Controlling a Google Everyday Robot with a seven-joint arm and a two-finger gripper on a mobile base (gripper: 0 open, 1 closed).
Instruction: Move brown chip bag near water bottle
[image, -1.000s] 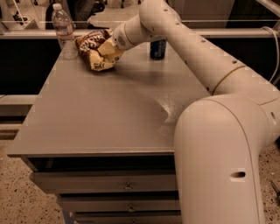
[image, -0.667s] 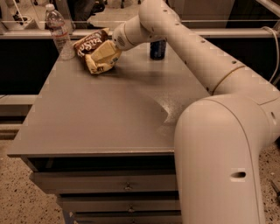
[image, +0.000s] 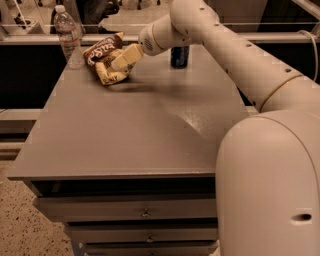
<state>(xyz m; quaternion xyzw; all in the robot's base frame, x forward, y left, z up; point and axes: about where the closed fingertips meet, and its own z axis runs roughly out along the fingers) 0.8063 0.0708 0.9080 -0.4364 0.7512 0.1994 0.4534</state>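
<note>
Nearest, at the lower right, the robot's rounded cream body (image: 270, 185) fills the corner. Beside it is the front of the grey counter (image: 135, 135), with a stack of drawers (image: 145, 212) under its near edge, each with a small knob in the middle. The near and middle stretch of the counter top is plain grey and carries a soft shine.

From the body, the arm (image: 240, 55) rises along the right side and reaches leftward over the far part of the counter. At its end, the hand (image: 117, 63) is open at the chip bag (image: 100, 50), with one cream finger lying across the front of it. The bag is crumpled and tilted, its brown part with white script uppermost and a cream end lowest. A shadow lies on the counter just beneath and to the right of it. Whether the lowest end touches the top cannot be told.

Just beside the bag, to its left, the water bottle (image: 67, 37) stands upright at the far left corner of the counter. A dark blue can (image: 179, 56) stands upright near the far edge, behind the arm and well apart from the bag.
</note>
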